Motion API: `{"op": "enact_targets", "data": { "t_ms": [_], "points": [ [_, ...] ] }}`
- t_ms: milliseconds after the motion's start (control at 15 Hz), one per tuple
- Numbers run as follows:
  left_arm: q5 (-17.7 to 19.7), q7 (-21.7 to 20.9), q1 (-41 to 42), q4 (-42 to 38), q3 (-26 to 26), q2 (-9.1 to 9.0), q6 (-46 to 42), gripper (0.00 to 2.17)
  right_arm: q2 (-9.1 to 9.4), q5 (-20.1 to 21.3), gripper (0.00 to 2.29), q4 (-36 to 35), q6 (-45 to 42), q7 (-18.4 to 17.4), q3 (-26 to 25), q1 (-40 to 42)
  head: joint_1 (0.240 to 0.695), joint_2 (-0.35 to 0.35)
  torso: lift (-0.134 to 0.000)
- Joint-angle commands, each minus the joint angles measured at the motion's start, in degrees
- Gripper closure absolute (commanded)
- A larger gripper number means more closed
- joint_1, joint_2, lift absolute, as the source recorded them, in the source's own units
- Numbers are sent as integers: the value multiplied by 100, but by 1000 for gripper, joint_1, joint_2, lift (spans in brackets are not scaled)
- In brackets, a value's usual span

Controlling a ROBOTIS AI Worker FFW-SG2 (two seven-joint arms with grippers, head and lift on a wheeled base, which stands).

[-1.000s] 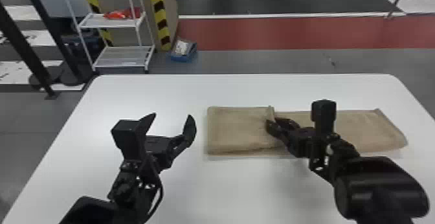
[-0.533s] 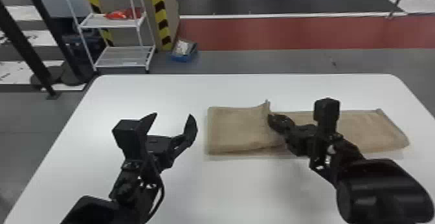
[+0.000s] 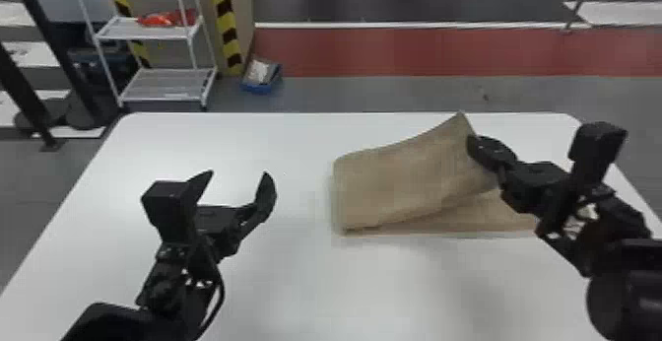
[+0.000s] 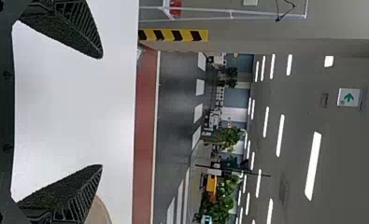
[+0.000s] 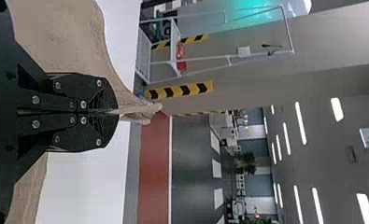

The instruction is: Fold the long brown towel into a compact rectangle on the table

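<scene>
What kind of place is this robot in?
It looks like a factory or a big workshop, though I can't be sure. There's yellow-and-black warning tape, a white shelf rack and a green-arrow sign.

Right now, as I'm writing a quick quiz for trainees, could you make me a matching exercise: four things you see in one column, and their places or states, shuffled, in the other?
Things
1. brown cloth towel
2. black left gripper
3. black right gripper
4. bright red object

Places or states
A. jaws closed on fabric
B. on a shelf of the white metal rack
C. upper layer partly raised over the layer beneath
D. jaws apart, nothing between them

Right pairs: 1-C, 2-D, 3-A, 4-B
</scene>
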Motion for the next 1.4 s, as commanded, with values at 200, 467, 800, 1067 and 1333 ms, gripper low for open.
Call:
{"op": "enact_targets", "data": {
  "t_ms": [200, 467, 800, 1067, 1333],
  "points": [
    [-17, 8, -3, -7, -109, 0, 18, 36, -272, 376, 1477, 1373, -66, 43, 9, -480, 695, -87, -125],
    [-114, 26, -11, -25, -109, -9, 18, 36, -272, 77, 1477, 538, 391, 166, -466, -225, 695, -105, -125],
    [-228, 44, 112, -174, -100, 0, 106, 39, -395, 7, 1477, 310, 918, 316, -1090, -93, 695, -167, -125],
    [-246, 35, 103, -174, -109, 0, 123, 39, -369, 271, 1477, 907, 479, 324, -835, -234, 695, -180, -125],
    [-299, 44, 103, -165, -91, 0, 229, 39, -387, 95, 1477, 160, 971, 518, -1239, -75, 695, -178, -125]
  ]
}}
